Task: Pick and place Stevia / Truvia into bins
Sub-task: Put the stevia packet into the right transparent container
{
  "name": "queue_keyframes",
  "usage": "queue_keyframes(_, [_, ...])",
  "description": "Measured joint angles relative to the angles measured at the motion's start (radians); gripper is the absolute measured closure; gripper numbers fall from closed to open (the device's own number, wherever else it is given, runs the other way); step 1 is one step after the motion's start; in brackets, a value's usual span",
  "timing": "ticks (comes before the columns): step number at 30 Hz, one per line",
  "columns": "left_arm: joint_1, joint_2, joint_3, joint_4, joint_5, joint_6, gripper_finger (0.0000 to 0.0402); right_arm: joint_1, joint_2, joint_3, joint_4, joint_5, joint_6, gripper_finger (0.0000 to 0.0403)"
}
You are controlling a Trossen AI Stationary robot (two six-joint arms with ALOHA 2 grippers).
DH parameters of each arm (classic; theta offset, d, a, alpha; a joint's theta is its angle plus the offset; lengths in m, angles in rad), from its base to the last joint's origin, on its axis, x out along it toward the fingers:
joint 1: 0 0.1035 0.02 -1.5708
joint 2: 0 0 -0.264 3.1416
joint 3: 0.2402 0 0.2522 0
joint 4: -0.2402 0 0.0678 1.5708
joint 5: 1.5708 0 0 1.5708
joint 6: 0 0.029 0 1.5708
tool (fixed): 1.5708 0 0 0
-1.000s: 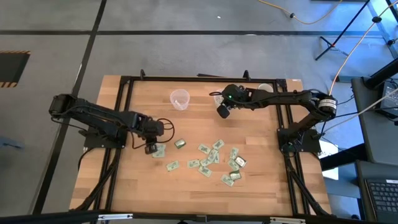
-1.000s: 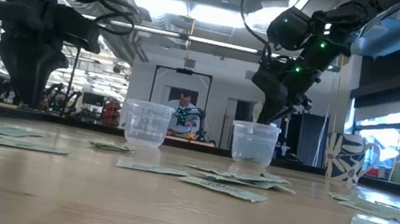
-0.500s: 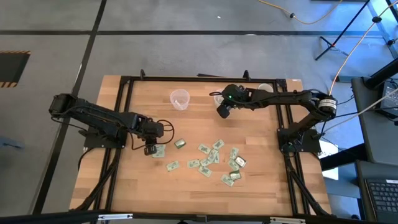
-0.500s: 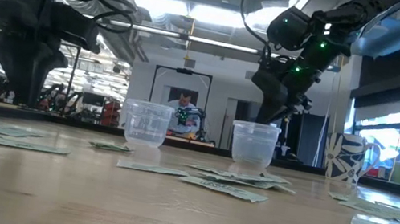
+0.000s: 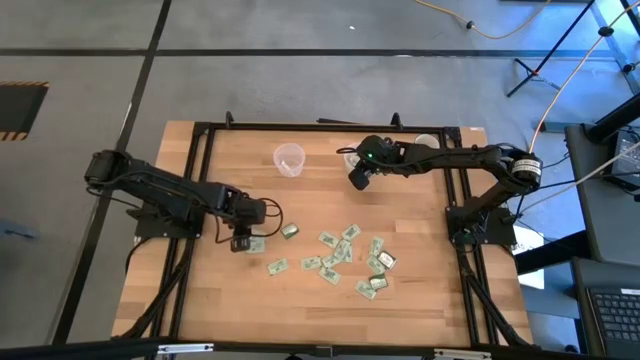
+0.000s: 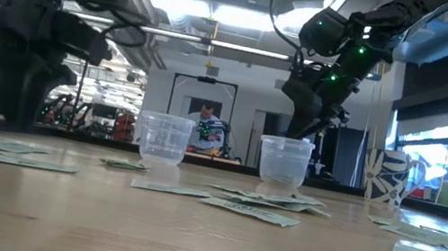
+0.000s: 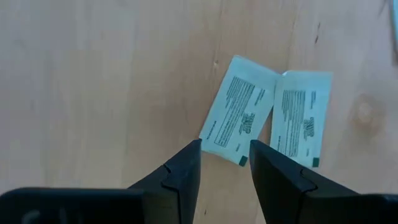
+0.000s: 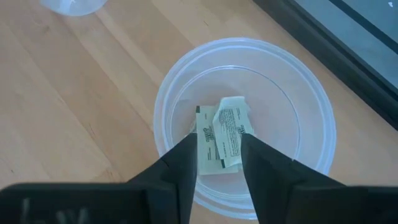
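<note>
Sachets [image 8: 222,137] lie at the bottom of the cup [image 8: 311,118] straight below your right gripper [image 8: 219,163], visible through the gap between its spread, empty fingers [image 8: 180,165]. Your left gripper [image 7: 225,168] hangs low over the table [image 7: 93,81], fingers [image 7: 183,171] parted with nothing pinched; two pale sachets [image 7: 239,112] lie side by side just ahead of the tips, the nearer one lined up with the gap. In the high view more sachets [image 5: 340,255] lie scattered between the two grippers, and the second cup [image 5: 289,158] stands apart from both.
</note>
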Motion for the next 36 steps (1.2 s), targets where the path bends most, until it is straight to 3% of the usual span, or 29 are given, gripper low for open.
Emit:
queue_keyframes(13, [0.000,0.136,0.004,0.000,-0.002,0.003,0.0305,0.000,0.000,0.000,0.000,0.000,0.000,0.0275])
queue_keyframes(36, [0.000,0.132,0.000,0.008,-0.013,0.029,0.0394,0.000,0.000,0.000,0.000,0.000,-0.004,0.0276])
